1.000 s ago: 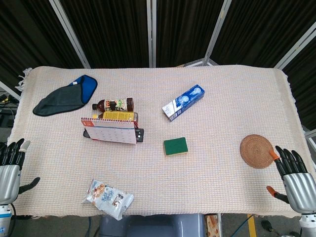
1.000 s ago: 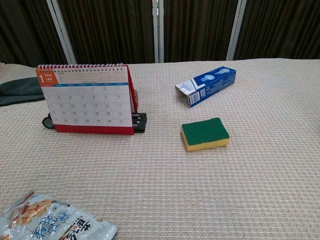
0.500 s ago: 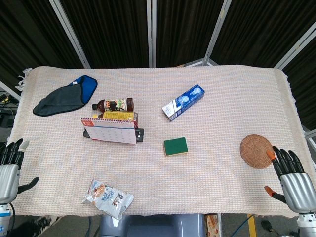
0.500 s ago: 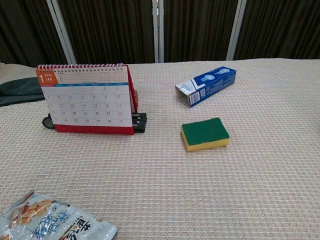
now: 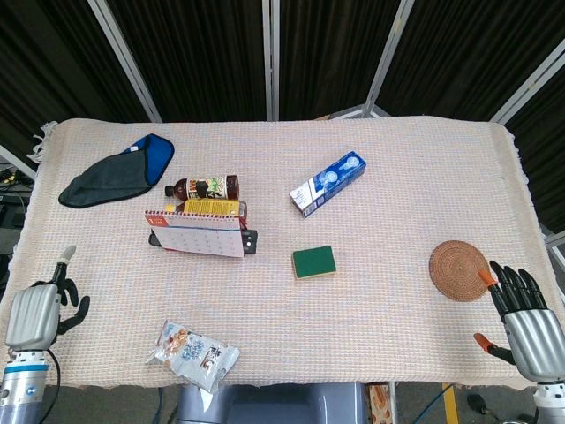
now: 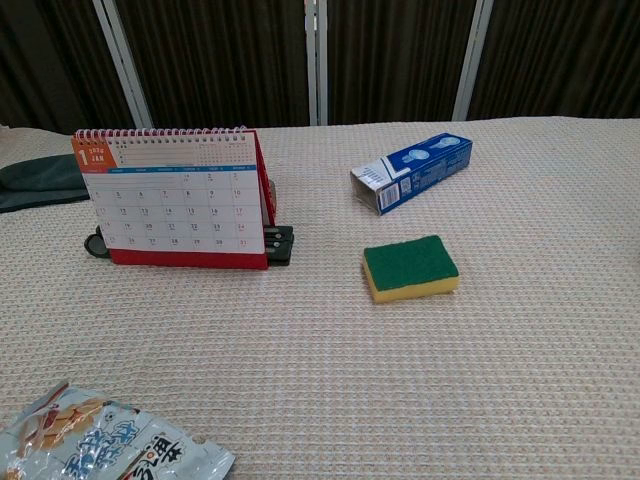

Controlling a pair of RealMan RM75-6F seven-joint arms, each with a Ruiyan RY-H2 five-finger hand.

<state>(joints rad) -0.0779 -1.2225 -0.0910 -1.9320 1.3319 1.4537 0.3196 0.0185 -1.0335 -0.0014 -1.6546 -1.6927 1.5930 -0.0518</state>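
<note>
Approach stage, by the look of it: right hand (image 5: 527, 322) empty, fingers spread, just beside the woven coaster (image 5: 459, 270) near the table's right edge, left hand (image 5: 35, 315) near the snack packet (image 5: 192, 354), finger spread unclear, next calling for a short forward reach.

Cloth-covered table (image 5: 397, 177) with sponge (image 5: 313, 261), calendar (image 5: 195, 233)

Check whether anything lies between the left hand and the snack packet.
Nothing visible does. The left hand is at the table's left edge, holding nothing, and only bare tablecloth lies between it and the snack packet. The calendar stands farther back.
</note>
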